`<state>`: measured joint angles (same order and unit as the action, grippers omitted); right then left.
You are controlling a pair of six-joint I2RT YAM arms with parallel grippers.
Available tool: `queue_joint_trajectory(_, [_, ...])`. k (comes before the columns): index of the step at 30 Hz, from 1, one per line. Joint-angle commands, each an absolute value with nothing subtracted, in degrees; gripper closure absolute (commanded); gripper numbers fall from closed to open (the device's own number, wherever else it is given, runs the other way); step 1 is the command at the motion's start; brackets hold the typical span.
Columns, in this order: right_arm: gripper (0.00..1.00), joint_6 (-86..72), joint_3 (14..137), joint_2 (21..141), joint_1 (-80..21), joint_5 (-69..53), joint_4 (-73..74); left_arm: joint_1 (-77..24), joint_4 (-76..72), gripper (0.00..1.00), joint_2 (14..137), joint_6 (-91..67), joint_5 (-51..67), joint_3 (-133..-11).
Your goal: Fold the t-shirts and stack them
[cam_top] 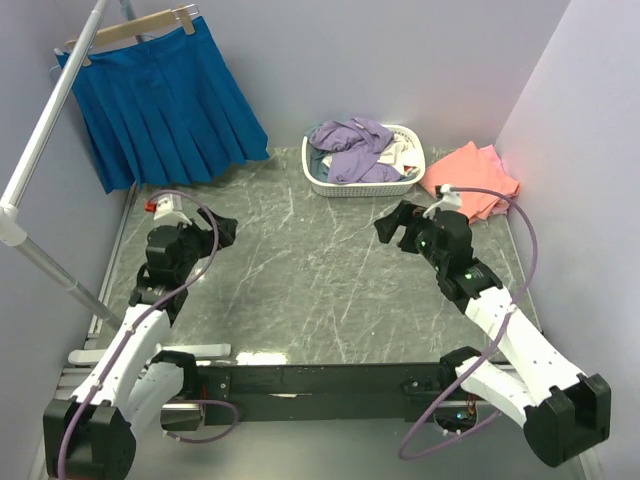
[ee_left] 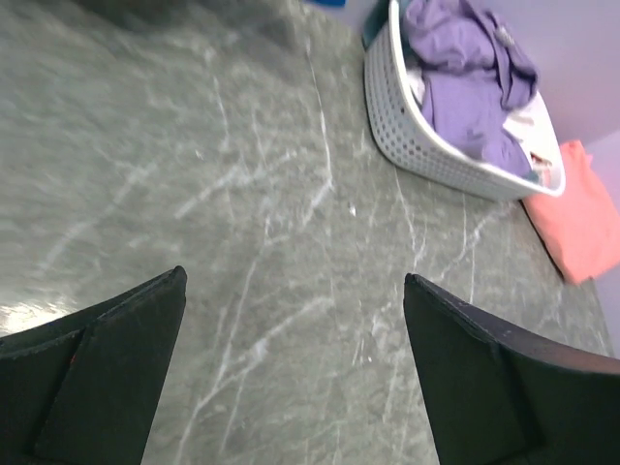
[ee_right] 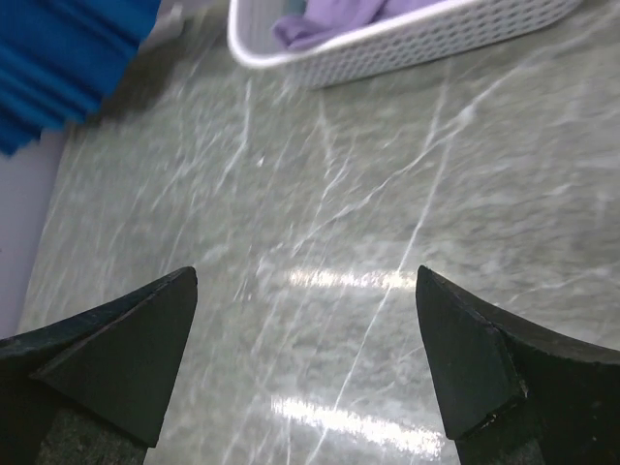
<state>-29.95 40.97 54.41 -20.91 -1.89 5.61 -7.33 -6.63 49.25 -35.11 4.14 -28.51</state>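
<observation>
Left gripper (ee_left: 293,279): jaws spread wide, nothing held, above marble table (cam_top: 300,290), near left.
Right gripper (ee_right: 305,276): likewise spread, empty, right.
Lavender t-shirt (cam_top: 352,148): heaped with others in white basket (cam_top: 362,187), far centre.
Coral-pink t-shirts (cam_top: 472,180): on table, far right, just beside basket.

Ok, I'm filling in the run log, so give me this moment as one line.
left gripper open, empty | right gripper open, empty | lavender tee in basket | coral tees folded, right of basket

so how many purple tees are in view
1, as far as shows: the lavender tee heaped on top in the white basket, far side of the table. More may be buried beneath.
</observation>
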Motion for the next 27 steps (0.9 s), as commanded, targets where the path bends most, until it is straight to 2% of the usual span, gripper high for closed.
queue_joint_trajectory(1, [0.00, -34.80, 39.29, 53.52, -20.83, 6.96, 4.49, -7.38, -3.69, 0.01, 47.98, -30.77, 0.18, -34.98])
queue_joint_trajectory(7, [0.00, -30.16, 43.85, 59.58, -20.31, 7.04, -1.82, -7.30, -5.01, 0.01, 53.85, -33.92, 0.18, -37.08])
queue_joint_trajectory(9, [0.00, -28.57, 53.05, 62.82, -18.90, 7.64, 5.65, -7.29, -2.47, 0.01, 57.64, -32.62, 0.18, -40.84])
queue_joint_trajectory(12, [0.00, -23.22, 65.88, 71.34, -18.63, 6.25, 8.86, -7.29, -2.90, 0.01, 66.51, -31.73, 3.33, -45.33])
queue_joint_trajectory(16, [0.00, -19.44, 83.72, 90.81, -18.54, 3.96, 14.74, -7.29, -1.49, 0.00, 78.54, -31.47, 5.62, -51.67])
queue_joint_trajectory(23, [0.04, -16.70, 124.20, 123.01, -17.06, 0.45, 24.86, -7.29, -3.78, 0.01, 89.81, -30.59, 6.59, -58.17])
queue_joint_trajectory(25, [0.08, -17.05, 133.46, 133.00, -16.79, -1.39, 29.08, -7.38, -3.52, 0.01, 93.06, -30.06, 7.29, -59.58])
queue_joint_trajectory(26, [0.09, -17.31, 140.21, 135.68, -16.70, -2.10, 29.96, -7.38, -3.78, 0.01, 93.69, -29.88, 7.21, -60.02])
queue_joint_trajectory(27, [0.10, -18.01, 141.75, 137.53, -16.70, -2.72, 29.80, -7.38, -4.21, 0.01, 94.13, -30.06, 7.03, -59.94])
